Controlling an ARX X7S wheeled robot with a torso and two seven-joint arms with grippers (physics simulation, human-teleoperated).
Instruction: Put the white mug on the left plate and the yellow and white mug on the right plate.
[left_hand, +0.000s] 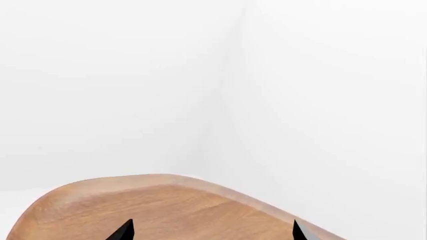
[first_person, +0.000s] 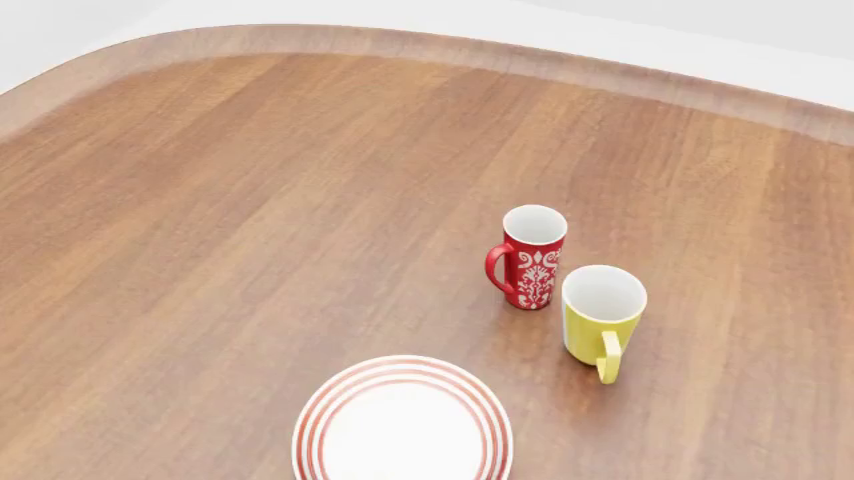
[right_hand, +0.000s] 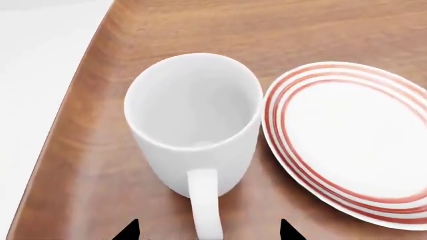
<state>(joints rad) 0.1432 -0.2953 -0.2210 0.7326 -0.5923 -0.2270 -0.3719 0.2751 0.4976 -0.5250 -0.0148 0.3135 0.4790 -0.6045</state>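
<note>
While the large, glossy all-white mug (right_hand: 193, 125) stood upright on the wooden worktop (right_hand: 320, 30), just beside a red-ringed white plate (right_hand: 347, 135), handle toward my right end effector (right_hand: 208, 231), its tips were spread and empty. I judged I should straddle the handle squarely before closing.

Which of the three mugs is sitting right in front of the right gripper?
The white mug, plain and all white, handle pointing toward the right gripper. The yellow and white mug and the red mug stand together elsewhere.
</note>
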